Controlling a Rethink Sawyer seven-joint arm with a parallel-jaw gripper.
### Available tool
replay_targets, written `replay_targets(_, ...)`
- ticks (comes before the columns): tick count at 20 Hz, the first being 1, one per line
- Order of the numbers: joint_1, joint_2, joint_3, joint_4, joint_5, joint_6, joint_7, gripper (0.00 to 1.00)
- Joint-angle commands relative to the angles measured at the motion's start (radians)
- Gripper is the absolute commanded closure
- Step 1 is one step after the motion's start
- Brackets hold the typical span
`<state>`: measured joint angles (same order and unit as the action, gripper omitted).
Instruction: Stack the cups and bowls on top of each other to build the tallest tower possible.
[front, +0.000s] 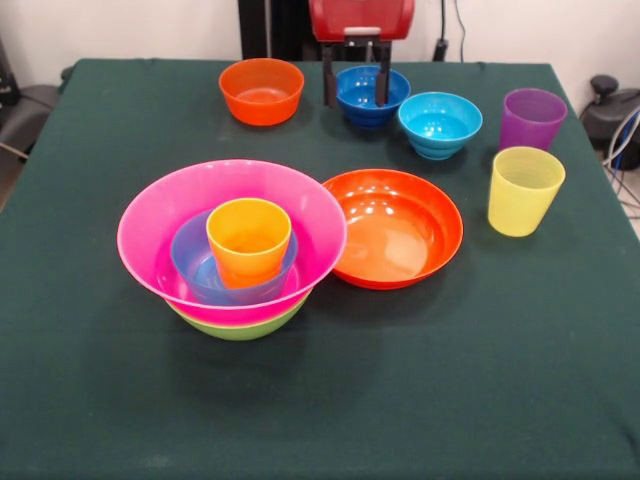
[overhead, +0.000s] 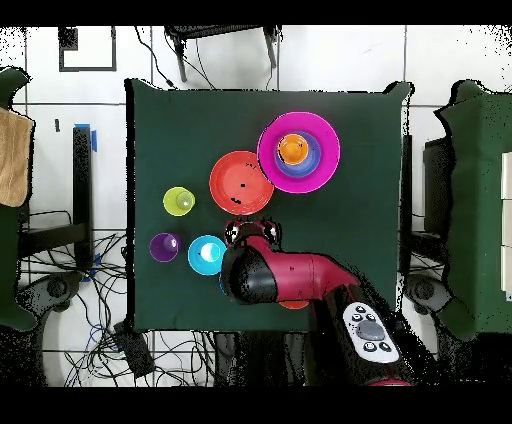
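While the jaws hang spread astride the dark blue bowl's (front: 371, 94) rim at the counter's (front: 320, 400) twelve o'clock, the tower (front: 232, 245) sits at eight o'clock.

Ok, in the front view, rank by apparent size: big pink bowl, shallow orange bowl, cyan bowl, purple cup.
1. Glossy big pink plastic bowl
2. Shallow orange plastic bowl
3. Small cyan plastic bowl
4. Translucent purple plastic cup; close to the cyan one, so unsure.
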<state>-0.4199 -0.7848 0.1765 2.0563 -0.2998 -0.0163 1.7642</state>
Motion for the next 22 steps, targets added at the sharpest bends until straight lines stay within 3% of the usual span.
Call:
replay_targets(1, -0.014, -0.004, -0.029, 0.059, -0.094, -0.125, 0.121, 0.00)
replay_targets(6, -0.139, 0.094, 0.076, 0.052, -0.183, -0.198, 0.102, 0.00)
replay_targets(9, -0.174, 0.108, 0.098, 0.063, -0.223, -0.206, 0.101, 0.00)
replay_targets(16, -0.144, 0.141, 0.071, 0.034, -0.268, -0.171, 0.068, 0.00)
replay_targets(22, -0.051, 0.152, 0.006, 0.036, -0.251, -0.207, 0.096, 0.00)
